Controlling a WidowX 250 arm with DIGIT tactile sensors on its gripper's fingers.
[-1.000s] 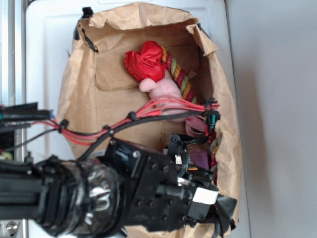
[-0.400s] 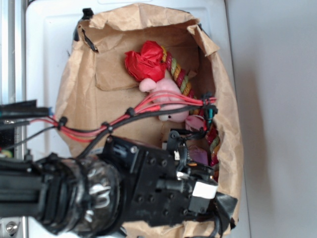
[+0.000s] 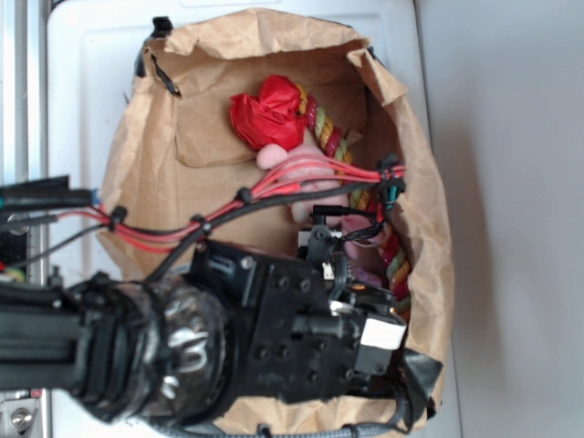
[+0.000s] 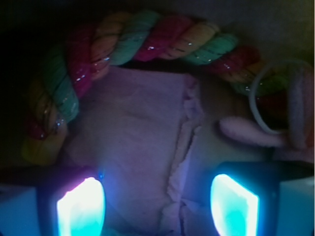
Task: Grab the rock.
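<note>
The rock is hidden in both views. My gripper [image 4: 157, 199] is open, deep inside the brown paper bag [image 3: 151, 173]; its two glowing fingertips [image 4: 81, 206] frame the bag's own paper [image 4: 142, 137] with a torn edge. Nothing is held between them. A multicoloured twisted rope [image 4: 162, 37] arches over the paper. In the exterior view the black arm [image 3: 274, 338] covers the bag's lower part and hides the fingers. The pink plush pig [image 3: 306, 169] lies under the red cables, and the red wrinkly ball [image 3: 267, 114] sits above it.
The bag stands on a white surface [image 3: 87, 82] with a grey area [image 3: 511, 219] to its right. Red and black cables [image 3: 274, 196] cross the bag's opening. A pale ring and a pink plush limb [image 4: 246, 132] lie right of the paper's torn edge.
The arm has shifted up the frame, further over the bag's contents. The cables now lie higher across the pink plush pig and hide more of it.
</note>
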